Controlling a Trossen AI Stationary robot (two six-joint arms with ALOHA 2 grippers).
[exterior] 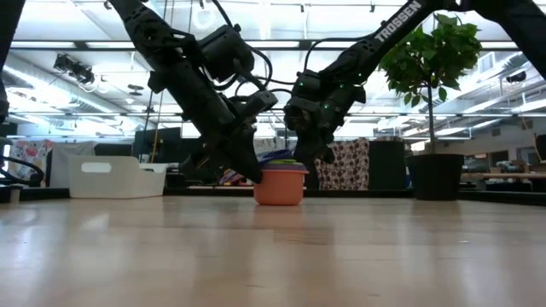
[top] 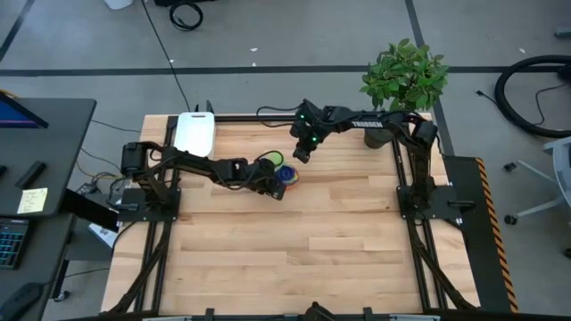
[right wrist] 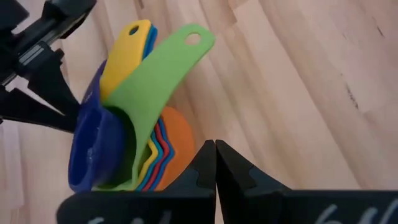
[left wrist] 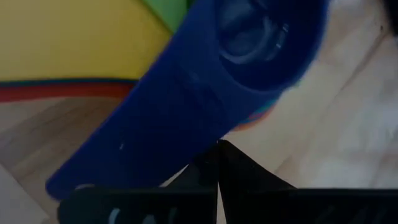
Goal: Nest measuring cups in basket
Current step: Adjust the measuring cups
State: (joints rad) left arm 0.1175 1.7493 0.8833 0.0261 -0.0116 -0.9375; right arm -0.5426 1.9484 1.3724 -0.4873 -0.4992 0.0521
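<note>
The nested stack of measuring cups (top: 285, 173) sits mid-surface, well right of the white basket (top: 194, 134). The left hand (top: 278, 190), closed and empty, touches it; the right hand (top: 302, 156), closed and empty, hovers just beyond.

Overhead camera looks straight down; low camera looks level across the table (top: 294, 250); both wrist cameras crowd the stacked measuring cups (right wrist: 134, 149).

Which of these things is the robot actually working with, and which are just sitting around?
In the job:
- stack of measuring cups, dark blue cup on top
- white basket, away from the stack
- left gripper and right gripper, both shut, beside the stack

Just there:
- potted plant
- wooden table
</note>
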